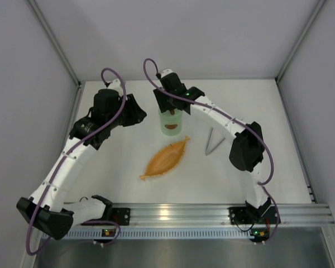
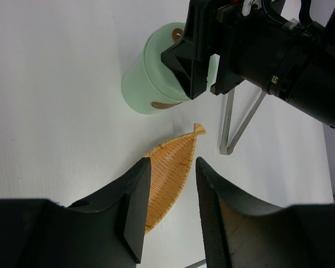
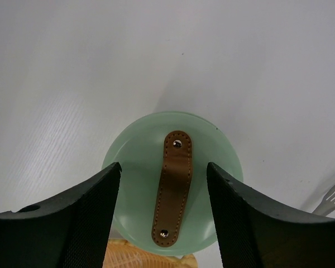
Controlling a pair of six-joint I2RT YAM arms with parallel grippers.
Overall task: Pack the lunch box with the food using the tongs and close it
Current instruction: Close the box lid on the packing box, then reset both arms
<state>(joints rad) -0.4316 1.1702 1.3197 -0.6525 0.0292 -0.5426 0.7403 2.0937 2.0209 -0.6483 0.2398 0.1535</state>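
Note:
The pale green lunch box (image 1: 170,127) stands upright behind the orange tray with its round lid (image 3: 137,162) on. A brown strap (image 3: 173,187) runs across the lid. My right gripper (image 3: 163,165) hangs just above the lid, open, one finger on each side of the strap and neither touching it. My left gripper (image 2: 173,162) hovers open and empty to the left of the lunch box (image 2: 151,92). The tongs (image 1: 214,142) lie flat on the table to the right of the tray, also seen in the left wrist view (image 2: 237,125). No food shows in any view.
An orange woven leaf-shaped tray (image 1: 164,159) lies bare in front of the lunch box. White walls close the table in at the back and on both sides. An aluminium rail (image 1: 173,212) carrying the arm bases runs along the near edge.

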